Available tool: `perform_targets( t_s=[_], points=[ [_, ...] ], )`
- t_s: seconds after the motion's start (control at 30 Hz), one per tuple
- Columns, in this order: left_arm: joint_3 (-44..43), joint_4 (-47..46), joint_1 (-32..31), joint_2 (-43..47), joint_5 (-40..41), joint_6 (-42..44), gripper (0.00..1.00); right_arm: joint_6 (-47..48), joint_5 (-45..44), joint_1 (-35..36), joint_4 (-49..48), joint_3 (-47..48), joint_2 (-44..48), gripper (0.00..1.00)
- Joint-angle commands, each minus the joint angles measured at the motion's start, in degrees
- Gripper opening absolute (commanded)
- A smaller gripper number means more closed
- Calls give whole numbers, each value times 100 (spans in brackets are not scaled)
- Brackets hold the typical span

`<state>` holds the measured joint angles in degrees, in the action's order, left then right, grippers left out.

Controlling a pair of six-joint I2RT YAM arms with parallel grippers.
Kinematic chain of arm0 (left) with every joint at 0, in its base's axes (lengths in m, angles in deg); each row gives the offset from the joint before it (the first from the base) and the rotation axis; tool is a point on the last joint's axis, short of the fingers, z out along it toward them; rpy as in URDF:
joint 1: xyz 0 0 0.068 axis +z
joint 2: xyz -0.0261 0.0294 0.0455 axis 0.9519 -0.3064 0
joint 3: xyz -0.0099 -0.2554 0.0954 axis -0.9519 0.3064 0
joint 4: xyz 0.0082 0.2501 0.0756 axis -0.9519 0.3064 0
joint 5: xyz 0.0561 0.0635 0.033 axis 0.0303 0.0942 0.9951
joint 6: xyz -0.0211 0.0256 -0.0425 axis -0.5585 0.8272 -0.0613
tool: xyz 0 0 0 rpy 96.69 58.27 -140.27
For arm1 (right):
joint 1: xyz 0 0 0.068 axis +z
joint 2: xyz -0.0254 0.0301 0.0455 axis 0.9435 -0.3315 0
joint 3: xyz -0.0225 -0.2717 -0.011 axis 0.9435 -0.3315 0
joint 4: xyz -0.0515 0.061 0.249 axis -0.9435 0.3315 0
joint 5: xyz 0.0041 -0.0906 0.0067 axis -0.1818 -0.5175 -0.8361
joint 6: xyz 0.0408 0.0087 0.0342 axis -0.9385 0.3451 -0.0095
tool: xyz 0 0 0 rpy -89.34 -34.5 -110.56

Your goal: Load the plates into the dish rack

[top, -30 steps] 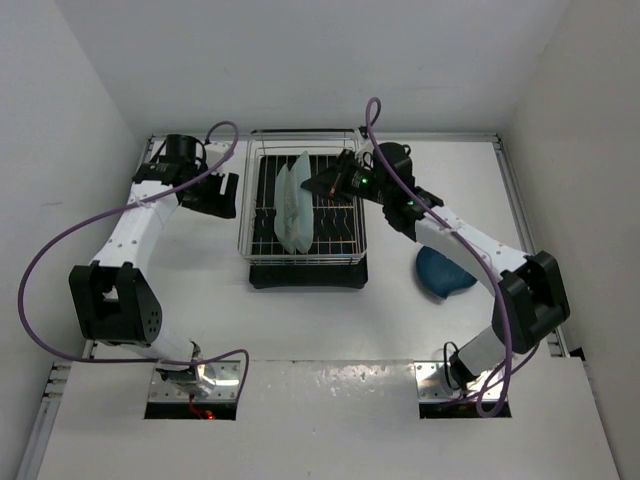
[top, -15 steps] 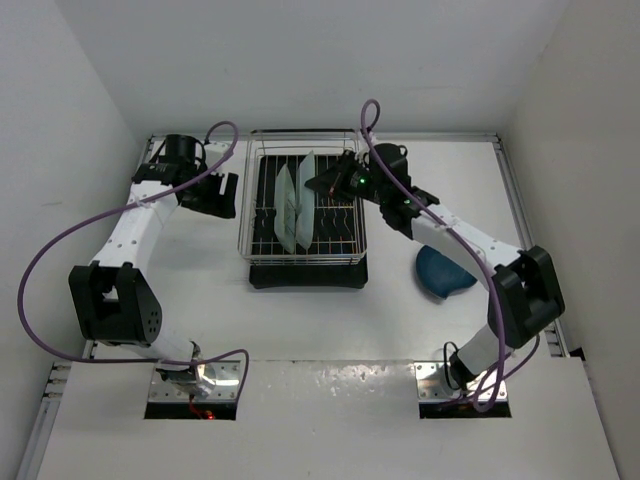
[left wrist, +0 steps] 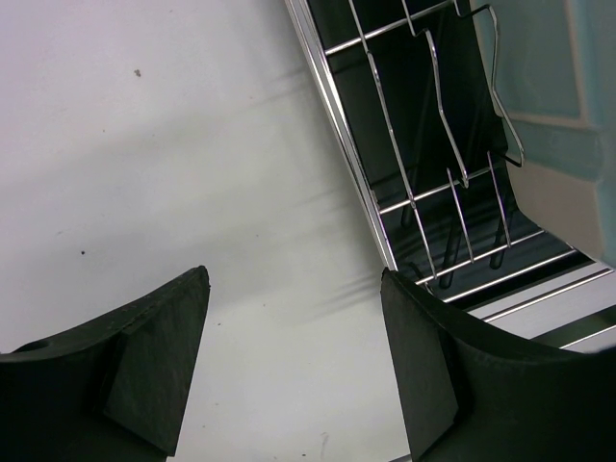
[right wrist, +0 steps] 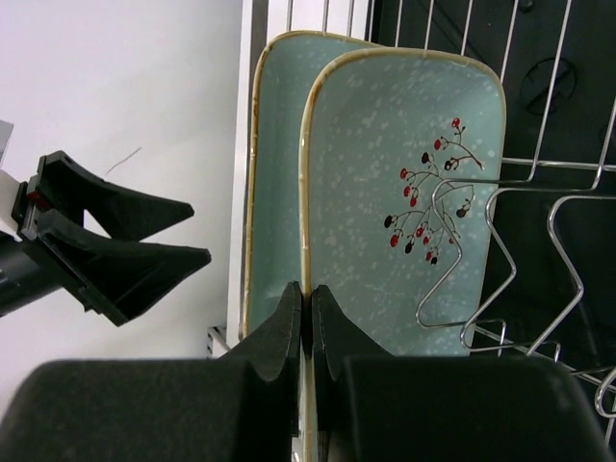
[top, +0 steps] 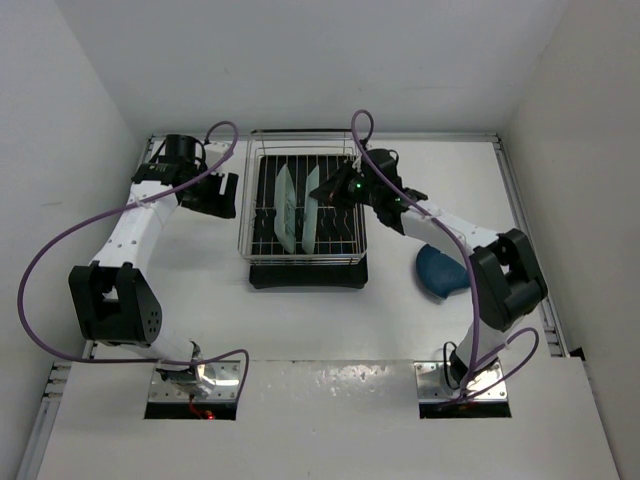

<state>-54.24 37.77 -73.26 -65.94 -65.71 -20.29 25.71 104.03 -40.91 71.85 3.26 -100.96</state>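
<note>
From above, the dish rack (top: 345, 245) sits toward the far middle of the bench (top: 330, 320), with two pale mint-green plates standing on edge among its wires. The right end effector (top: 330, 188) reaches in over the rack's right half and meets the held mint plate (top: 313, 225), the right-hand one of the pair. The other mint plate (top: 286, 205) stands just to its left. The blue plate (top: 443, 272) lies flat on the bench to the right of the rack, apart from it and partly under the right arm. The left end effector (top: 215, 195) hangs just beside the rack's left wall. Through the left wrist camera, its two dark fingers (left wrist: 154, 366) stand wide apart with only bare bench between them. The rack's chrome edge runs past on the right, and a corner of a mint plate shows behind the wires. Through the right wrist camera, the fingers (right wrist: 284, 327) are pinched together on the rim of the held mint plate. That plate bears a sprig of red and dark berries and stands upright against a wire prong. The other mint plate is close behind it; whether the two touch I cannot tell.
</note>
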Motion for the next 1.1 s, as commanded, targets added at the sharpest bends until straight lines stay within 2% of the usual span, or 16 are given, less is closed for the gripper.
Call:
perform_targets(
  t_s=[0.0, 0.2, 0.23, 0.37, 0.7, 0.8, 0.83, 0.87, 0.9, 0.93, 0.97, 1.0, 1.07],
  points=[
    [10, -55, 84, 232, -105, -13, 76, -33, 97, -29, -593, 498, 119, 0],
    [10, -55, 84, 179, -105, -13, 76, 196, 281, -47, -285, 867, -189, 0],
    [10, -55, 84, 179, -105, -13, 76, 318, 299, -56, 20, 1050, -381, 1],
    [10, -55, 84, 179, -105, -13, 76, 591, 431, -21, 698, 1710, -769, 18],
    [10, -55, 84, 126, -105, 40, 76, 1066, 396, 94, 1130, 2036, -770, 30],
    [10, -55, 84, 126, -105, 40, 76, 1627, 352, 111, 2049, 2466, -586, 46],
    [10, -55, 84, 126, -53, 40, 76, 2020, 265, 111, 2306, 2815, -472, 58],
    [10, -55, 84, 126, -52, 40, 76, 2251, 12, 68, 2596, 2932, -401, 64],
    [10, -55, 84, 187, -52, 40, 76, 2671, -400, 76, 3538, 3037, -166, 70],
    [10, -55, 84, 188, -52, 40, 77, 2997, -648, -37, 3835, 3143, -59, 81],
    [10, -55, 84, 188, -52, 40, 77, 3087, -1433, -169, 4090, 3100, 55, 86],
    [10, -55, 84, 188, -52, 40, 77, 3123, -1641, -414, 4641, 2874, 466, 88],
    [10, -55, 84, 136, -52, 93, 77, 3027, -2124, -713, 4944, 2330, 750, 90]
  ],
)
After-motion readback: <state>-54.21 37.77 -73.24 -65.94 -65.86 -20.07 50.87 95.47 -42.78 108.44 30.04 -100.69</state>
